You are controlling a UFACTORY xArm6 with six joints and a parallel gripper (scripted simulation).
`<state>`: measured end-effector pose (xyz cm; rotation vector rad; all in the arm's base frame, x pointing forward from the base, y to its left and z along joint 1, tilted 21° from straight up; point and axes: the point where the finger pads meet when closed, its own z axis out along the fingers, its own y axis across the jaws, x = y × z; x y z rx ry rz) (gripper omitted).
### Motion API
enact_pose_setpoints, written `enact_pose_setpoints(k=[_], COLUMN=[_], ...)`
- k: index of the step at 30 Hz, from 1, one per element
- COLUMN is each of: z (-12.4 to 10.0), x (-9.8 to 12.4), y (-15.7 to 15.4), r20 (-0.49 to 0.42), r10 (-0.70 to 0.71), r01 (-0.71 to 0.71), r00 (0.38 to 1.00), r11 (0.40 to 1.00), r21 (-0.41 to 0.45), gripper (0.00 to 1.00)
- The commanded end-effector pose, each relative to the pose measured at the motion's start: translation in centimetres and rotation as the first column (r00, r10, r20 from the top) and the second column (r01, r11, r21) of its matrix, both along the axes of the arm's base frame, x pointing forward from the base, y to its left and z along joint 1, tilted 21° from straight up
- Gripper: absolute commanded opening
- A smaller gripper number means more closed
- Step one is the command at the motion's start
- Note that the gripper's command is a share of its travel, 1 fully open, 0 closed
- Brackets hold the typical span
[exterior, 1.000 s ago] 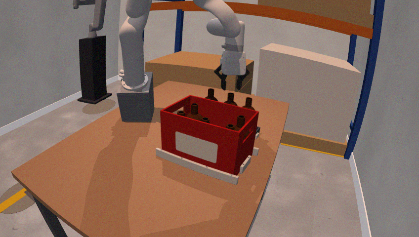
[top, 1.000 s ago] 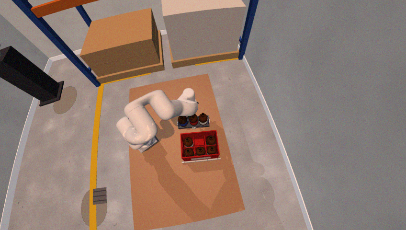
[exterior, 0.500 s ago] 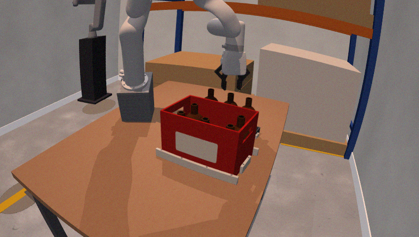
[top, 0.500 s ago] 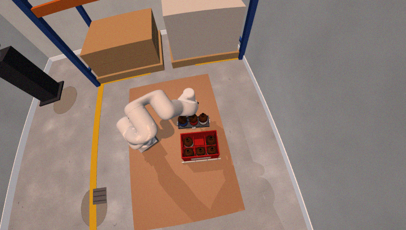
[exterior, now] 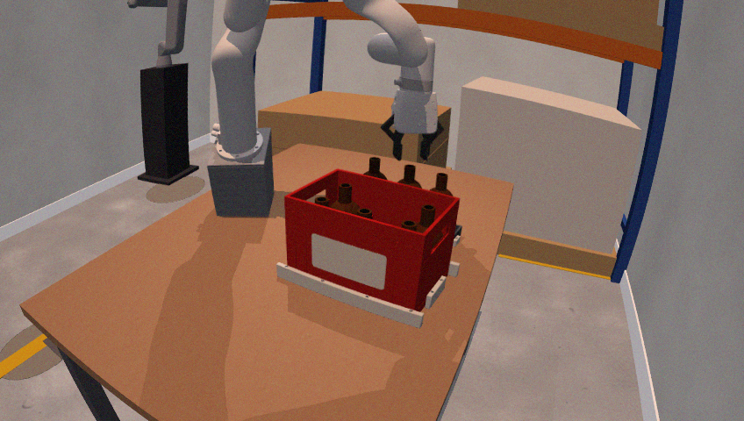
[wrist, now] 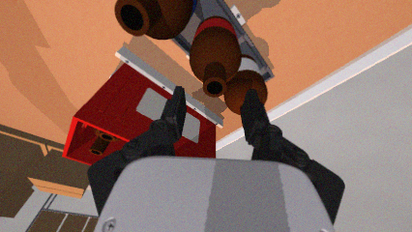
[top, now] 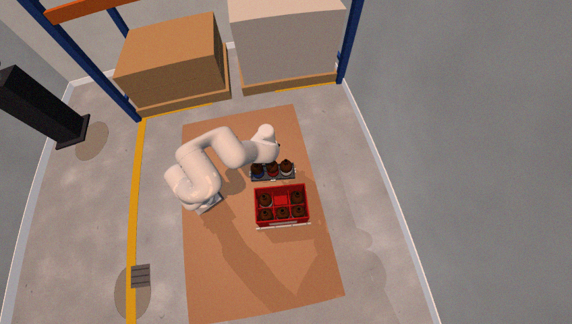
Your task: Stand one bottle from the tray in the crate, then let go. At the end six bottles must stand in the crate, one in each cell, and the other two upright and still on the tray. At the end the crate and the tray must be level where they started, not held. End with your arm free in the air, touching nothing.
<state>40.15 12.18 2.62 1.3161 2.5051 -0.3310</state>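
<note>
The brown table point(exterior: 156, 323) carries the red crate point(exterior: 365, 245), the tray point(top: 293, 170) behind it, and the arm's grey base block point(exterior: 240, 182).

The black two-fingered gripper point(exterior: 410, 147) hangs in open air above the row of three brown glass bottles point(exterior: 409, 176) on the flat grey tray point(top: 294, 170), its fingers parted with nothing between them. The bottle necks stand close together, leaving narrow gaps beside the middle, red-banded bottle point(wrist: 215, 48). Just in front stands the red plastic crate point(exterior: 365, 237), its back wall rising between tray and cells. Five cells are filled with bottles; the middle cell of the back row point(top: 280, 199) is open from above, flanked by bottle necks on both sides. Behind the tray, past the tabletop point(exterior: 156, 312) edge, stand large cardboard boxes point(exterior: 542, 156).
</note>
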Motion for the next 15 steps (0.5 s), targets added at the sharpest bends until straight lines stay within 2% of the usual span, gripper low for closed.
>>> enact_pose_setpoints(k=[1, 15], z=[0.11, -0.3], x=[0.12, 0.18], y=[0.09, -0.06], r20=[0.003, 0.003], r10=[0.001, 0.001], r01=[-0.001, -0.001], r00=[1.0, 1.0], r11=[1.0, 1.0], r21=[0.002, 0.002], gripper=[0.65, 0.65])
